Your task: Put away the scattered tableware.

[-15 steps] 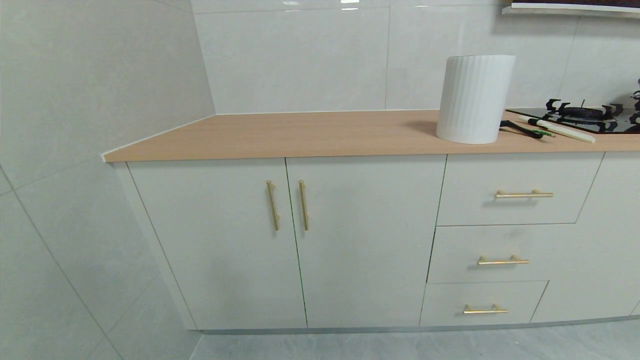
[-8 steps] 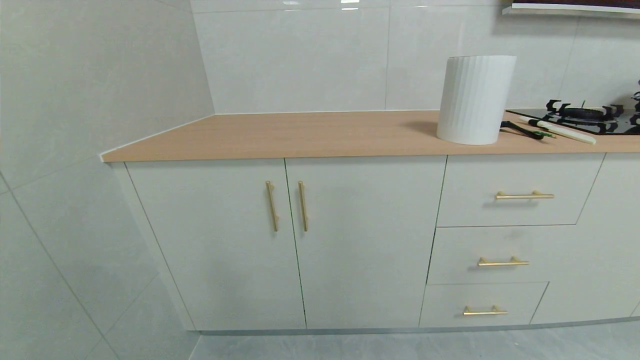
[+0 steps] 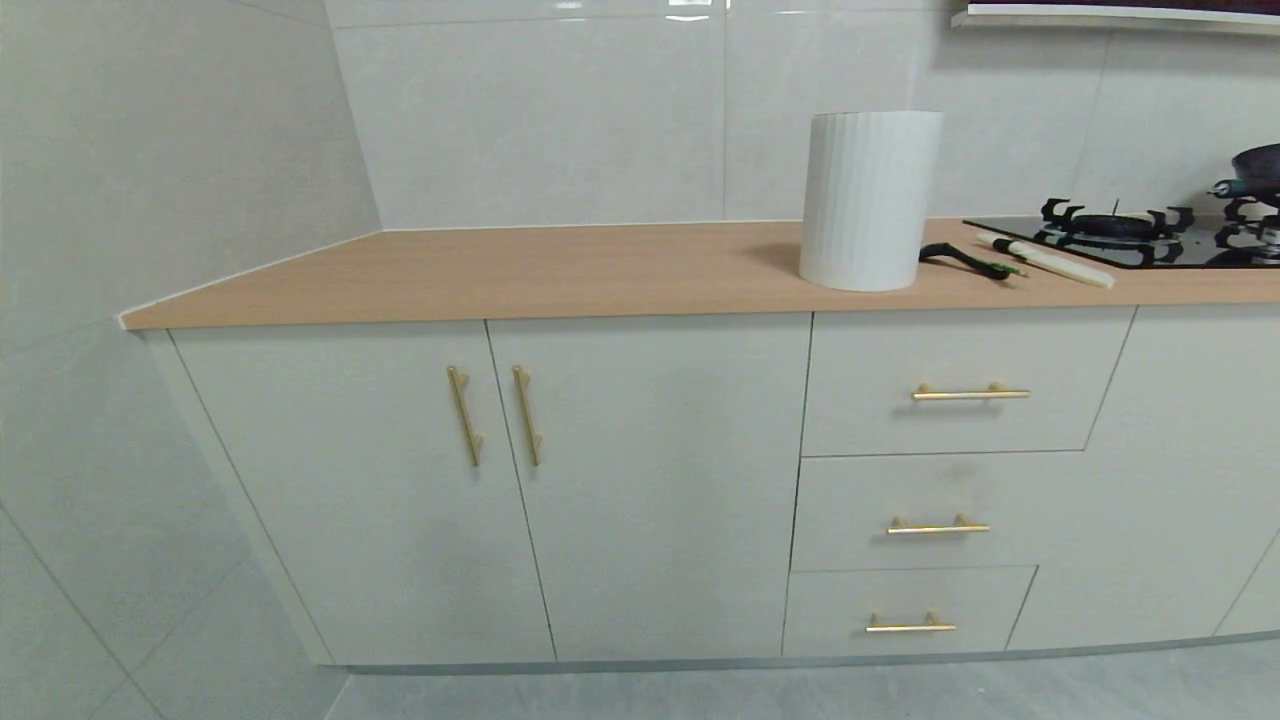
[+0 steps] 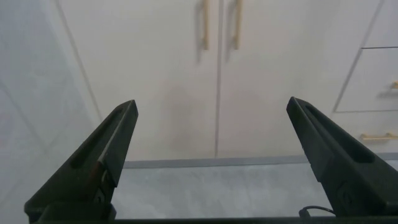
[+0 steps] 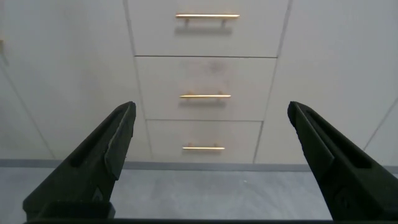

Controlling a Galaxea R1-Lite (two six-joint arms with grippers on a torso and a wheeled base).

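A tall white ribbed holder [image 3: 868, 200] stands on the wooden countertop [image 3: 560, 270]. Just to its right lie a dark utensil with a green tip [image 3: 966, 262] and a cream-handled utensil [image 3: 1045, 259], both flat on the counter near the stove. My left gripper [image 4: 211, 112] is open and held low, facing the two cupboard doors [image 4: 217, 81] with nothing between its fingers. My right gripper [image 5: 211, 111] is open too, facing the stack of drawers [image 5: 207, 81], empty.
A black gas stove [image 3: 1120, 228] with a dark pot [image 3: 1258, 165] sits at the counter's right end. Below are two cupboard doors with gold handles [image 3: 495, 415] and three drawers [image 3: 945, 455]. A tiled wall closes off the left side; grey floor lies in front.
The whole head view has shifted left, so the camera has moved sideways to the right; more of the stove and a pot now show. The things on the counter have not moved.
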